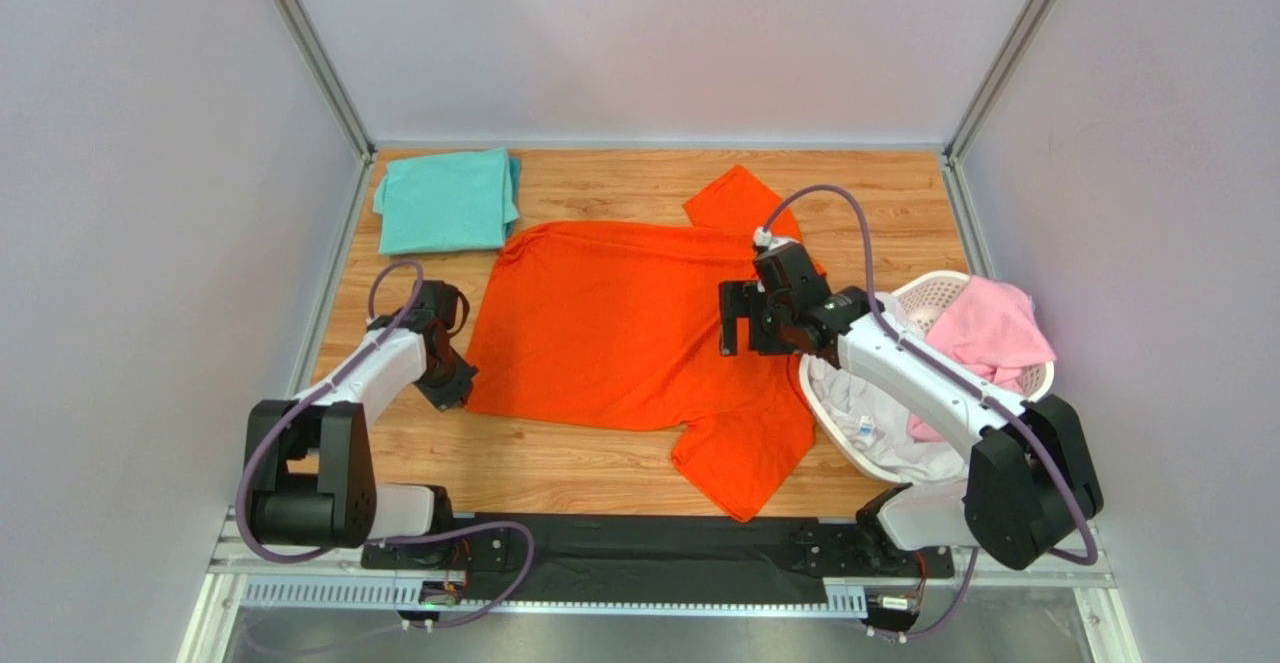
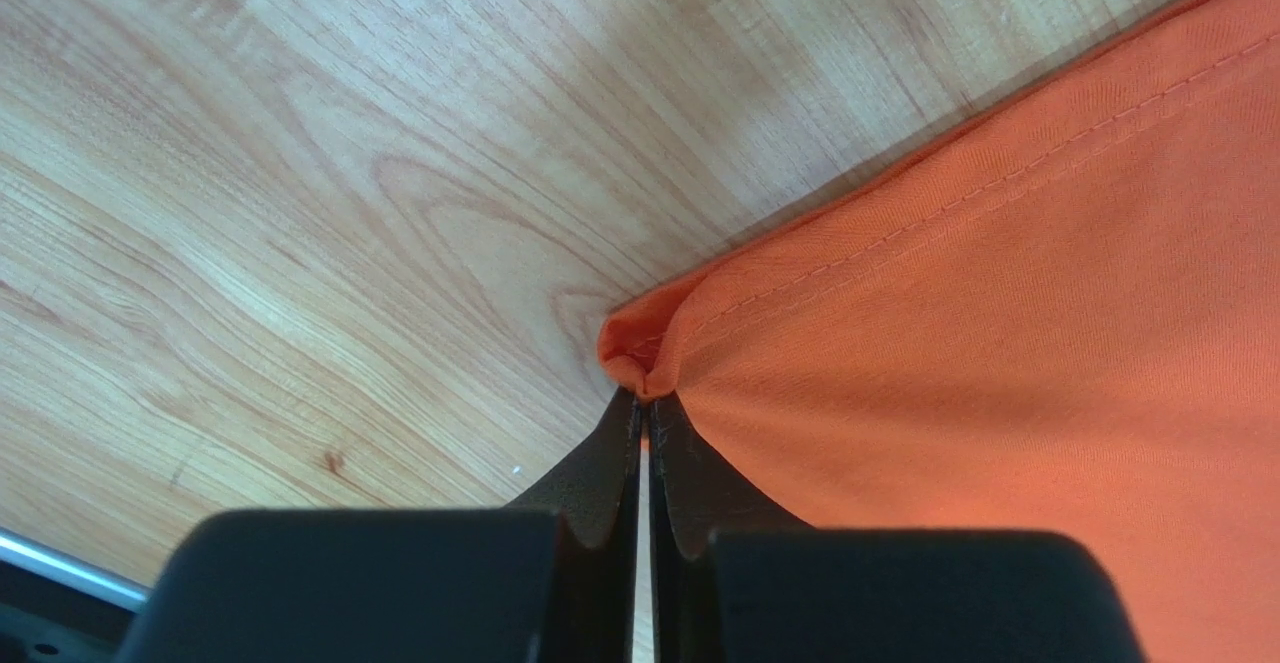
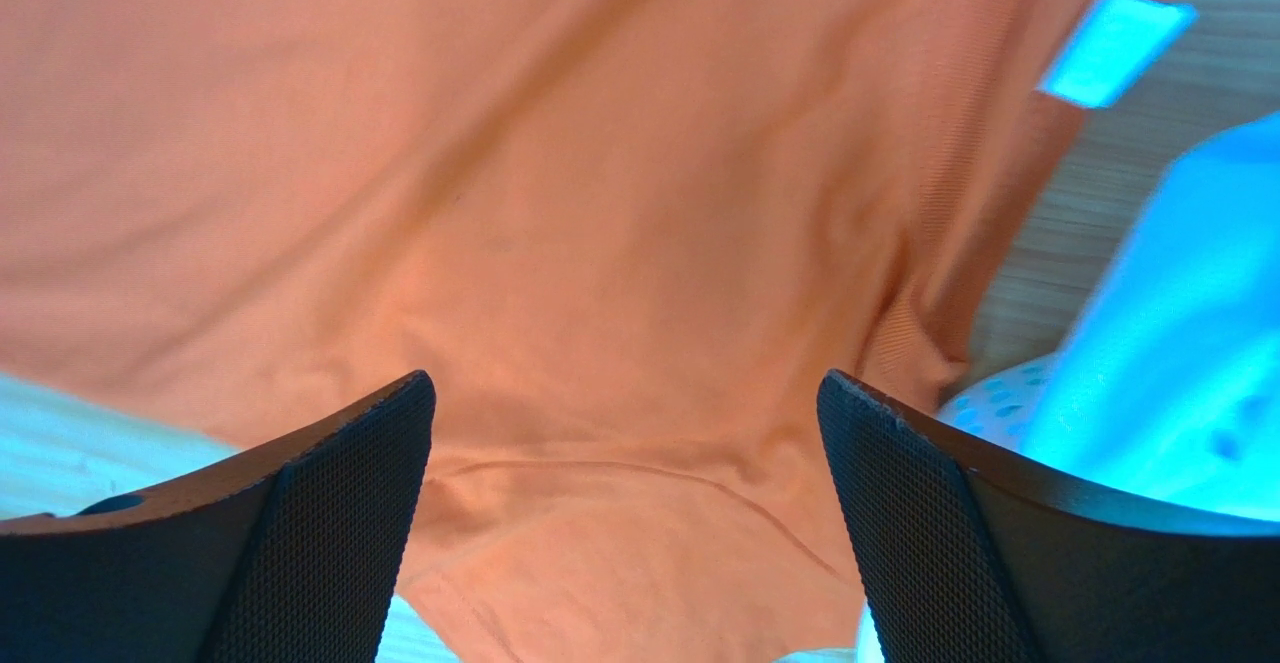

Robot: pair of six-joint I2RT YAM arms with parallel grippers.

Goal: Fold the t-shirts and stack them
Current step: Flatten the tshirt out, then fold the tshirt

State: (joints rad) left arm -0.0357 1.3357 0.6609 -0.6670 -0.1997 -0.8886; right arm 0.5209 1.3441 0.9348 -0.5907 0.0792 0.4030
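Observation:
A bright orange-red t-shirt (image 1: 631, 326) lies spread on the wooden table, one sleeve at the back, one at the front. My left gripper (image 1: 448, 378) is shut on its front left hem corner (image 2: 643, 356), low on the table. My right gripper (image 1: 739, 318) is open above the shirt's right side, its fingers (image 3: 323, 491) wide apart over the orange cloth (image 3: 601, 243) and holding nothing. A folded teal-green t-shirt (image 1: 446, 198) lies at the back left. A pale pink shirt (image 1: 992, 326) and white cloth (image 1: 887, 423) sit in the basket.
A white perforated basket (image 1: 939, 285) stands at the right edge of the table, right beside my right arm. Metal frame posts and grey walls close the table on three sides. Bare wood (image 2: 301, 213) shows left of the orange shirt.

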